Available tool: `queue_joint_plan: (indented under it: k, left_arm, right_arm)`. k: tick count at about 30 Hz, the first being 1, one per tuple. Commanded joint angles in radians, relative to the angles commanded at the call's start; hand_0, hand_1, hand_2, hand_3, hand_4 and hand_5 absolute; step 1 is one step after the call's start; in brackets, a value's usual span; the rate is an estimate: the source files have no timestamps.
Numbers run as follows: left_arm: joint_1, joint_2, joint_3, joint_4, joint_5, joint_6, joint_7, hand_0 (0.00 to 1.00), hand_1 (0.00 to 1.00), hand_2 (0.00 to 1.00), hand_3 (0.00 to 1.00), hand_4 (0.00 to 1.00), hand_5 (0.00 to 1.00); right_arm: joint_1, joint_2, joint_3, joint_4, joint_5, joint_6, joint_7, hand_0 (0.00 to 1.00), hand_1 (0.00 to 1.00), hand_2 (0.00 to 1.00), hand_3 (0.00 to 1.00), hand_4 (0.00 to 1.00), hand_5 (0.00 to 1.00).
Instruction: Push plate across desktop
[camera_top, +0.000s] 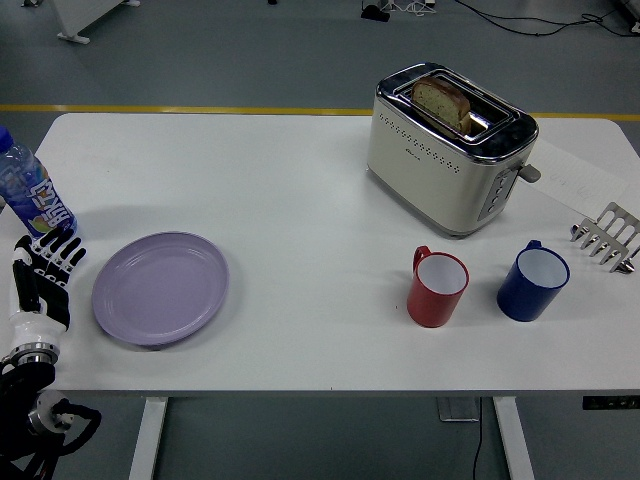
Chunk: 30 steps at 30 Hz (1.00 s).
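A lilac plate (160, 287) lies flat on the white table (300, 200) at the left, near the front edge. My left hand (45, 275) is over the table's left edge, just left of the plate and a little apart from it. Its fingers (60, 258) are straight and spread, pointing away from me, and hold nothing. My right arm is out of view.
A blue water bottle (28, 193) stands just behind my left hand. A toaster (447, 148) with bread in it stands at the back right. A red mug (437, 288), a blue mug (532, 282) and a metal rack (607, 236) are at the right.
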<state>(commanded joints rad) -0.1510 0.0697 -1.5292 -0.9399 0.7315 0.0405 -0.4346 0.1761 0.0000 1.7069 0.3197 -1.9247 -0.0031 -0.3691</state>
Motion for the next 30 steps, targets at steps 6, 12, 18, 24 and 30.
queue_joint_plan:
  k: [6,12,18,24,30]
  left_arm:
    - [-0.011,-0.01,0.006,0.02,-0.008,-0.001,-0.001,0.701,0.732,0.699,0.576,0.457,0.998]
    - [-0.018,-0.01,0.011,0.035,-0.027,-0.016,0.002,0.698,0.729,0.694,0.57,0.454,0.998]
    - [-0.023,-0.005,0.049,0.047,-0.066,-0.021,-0.002,0.693,0.726,0.69,0.568,0.437,0.998]
    - [-0.029,-0.003,0.086,0.051,-0.088,-0.02,-0.005,0.69,0.725,0.688,0.567,0.426,0.998]
    - [-0.037,-0.004,0.116,0.053,-0.105,-0.015,-0.012,0.691,0.724,0.688,0.565,0.422,0.998]
  right_arm:
    - [0.001,0.0,-0.002,0.001,0.001,-0.001,-0.002,0.568,0.53,0.612,0.576,0.065,0.548]
    - [0.004,0.0,-0.004,0.001,0.002,-0.002,-0.003,0.568,0.529,0.612,0.576,0.065,0.554]
    - [0.005,0.0,-0.003,0.001,-0.002,-0.001,-0.002,0.568,0.529,0.612,0.577,0.064,0.559]
    - [0.006,0.0,-0.002,0.002,-0.004,0.0,-0.003,0.567,0.529,0.611,0.577,0.064,0.562]
    - [0.008,0.0,-0.004,0.002,-0.005,0.001,-0.003,0.565,0.528,0.611,0.575,0.062,0.557]
